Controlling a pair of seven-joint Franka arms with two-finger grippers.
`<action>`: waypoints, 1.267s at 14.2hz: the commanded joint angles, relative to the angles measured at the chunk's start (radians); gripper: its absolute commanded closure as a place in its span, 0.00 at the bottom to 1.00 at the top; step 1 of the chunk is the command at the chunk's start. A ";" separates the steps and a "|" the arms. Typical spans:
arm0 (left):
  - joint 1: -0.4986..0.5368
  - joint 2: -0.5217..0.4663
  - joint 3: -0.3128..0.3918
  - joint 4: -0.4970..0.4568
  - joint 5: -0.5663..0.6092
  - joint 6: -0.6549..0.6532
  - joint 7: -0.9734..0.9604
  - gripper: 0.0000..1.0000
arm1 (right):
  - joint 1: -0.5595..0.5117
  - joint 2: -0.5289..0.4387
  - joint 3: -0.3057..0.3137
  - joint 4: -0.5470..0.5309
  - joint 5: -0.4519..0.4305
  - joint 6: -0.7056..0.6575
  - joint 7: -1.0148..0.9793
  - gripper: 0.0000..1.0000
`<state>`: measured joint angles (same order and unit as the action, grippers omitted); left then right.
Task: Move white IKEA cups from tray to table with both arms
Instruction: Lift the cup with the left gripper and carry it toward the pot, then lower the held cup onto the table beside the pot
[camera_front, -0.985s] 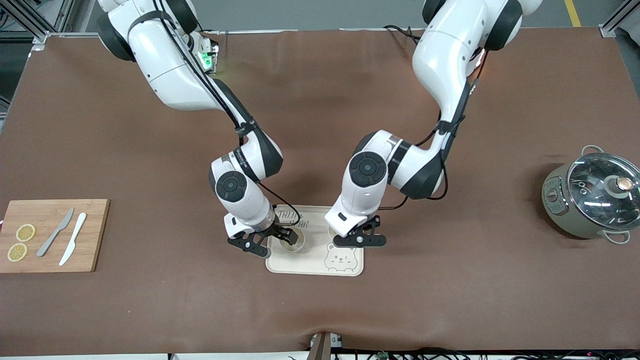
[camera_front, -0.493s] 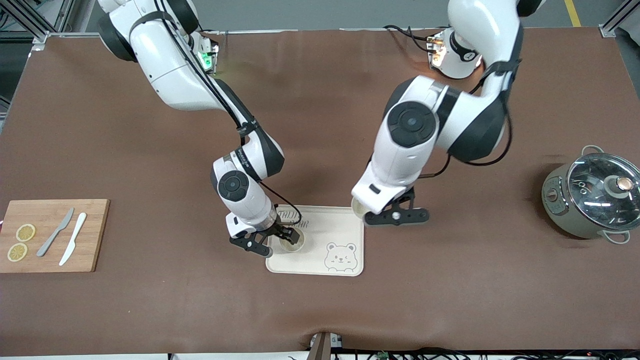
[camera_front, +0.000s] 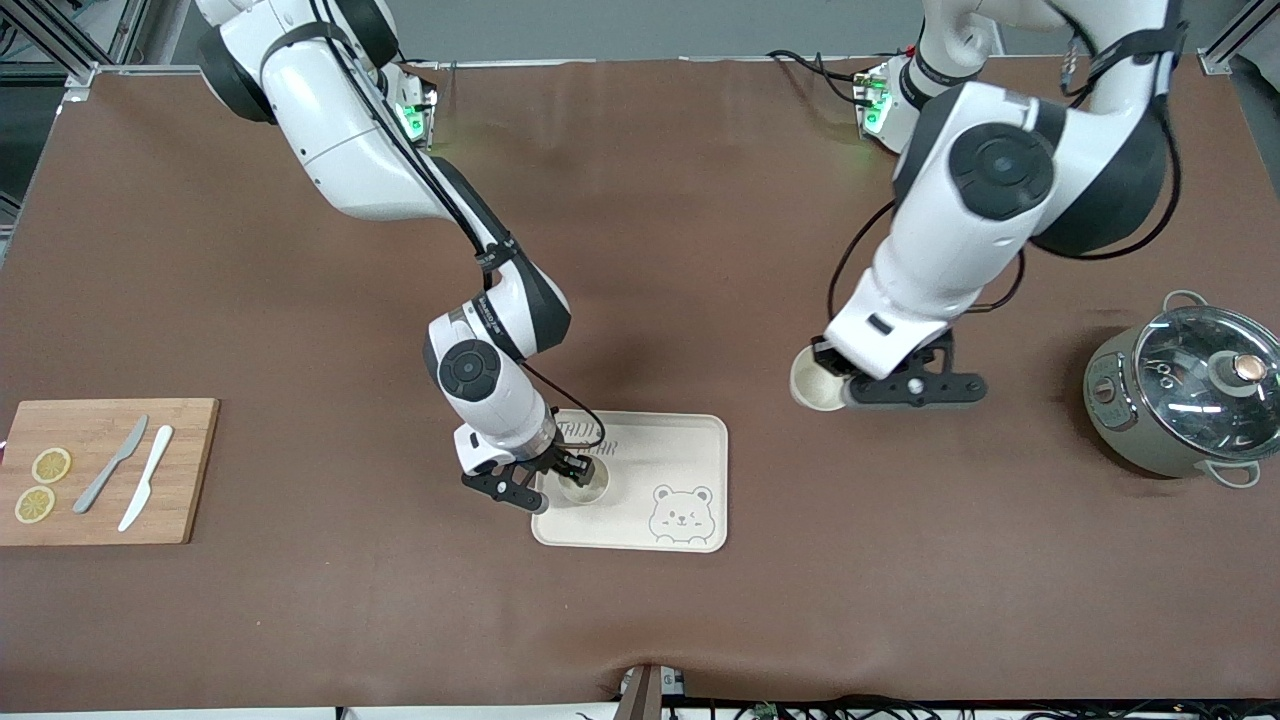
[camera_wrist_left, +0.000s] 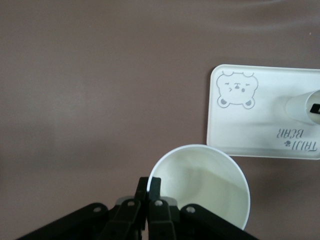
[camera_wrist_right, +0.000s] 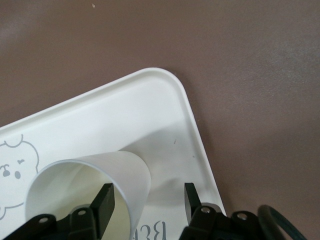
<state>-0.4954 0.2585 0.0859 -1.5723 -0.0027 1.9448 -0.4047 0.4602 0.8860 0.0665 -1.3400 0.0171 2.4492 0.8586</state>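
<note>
Nearest, the tray carries one white cup, upright and empty, at its end toward the right arm. The right gripper straddles that cup's wall, one finger inside and one outside, jaws apart and not yet pinching, seemingly set for a rim grasp. Farther back, the left gripper is clamped on the rim of the other cup, also empty. It holds this cup above the bare bench, off the tray toward the left arm's end, and is still lifting it.

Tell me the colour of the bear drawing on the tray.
Grey, on the cream-white tray; the bear drawing shows best in the left wrist view.
</note>
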 joint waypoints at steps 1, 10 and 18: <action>0.030 -0.211 0.002 -0.303 -0.023 0.126 0.072 1.00 | 0.012 0.010 -0.011 0.021 -0.020 0.001 0.025 0.48; 0.204 -0.573 0.003 -0.823 -0.028 0.345 0.279 1.00 | 0.011 0.010 -0.011 0.021 -0.020 0.001 0.022 0.99; 0.376 -0.650 0.008 -1.070 -0.029 0.545 0.483 1.00 | 0.003 -0.001 -0.011 0.024 -0.019 -0.016 0.019 1.00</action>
<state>-0.1488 -0.3515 0.0951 -2.5726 -0.0039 2.4312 0.0227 0.4612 0.8860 0.0616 -1.3378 0.0168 2.4496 0.8586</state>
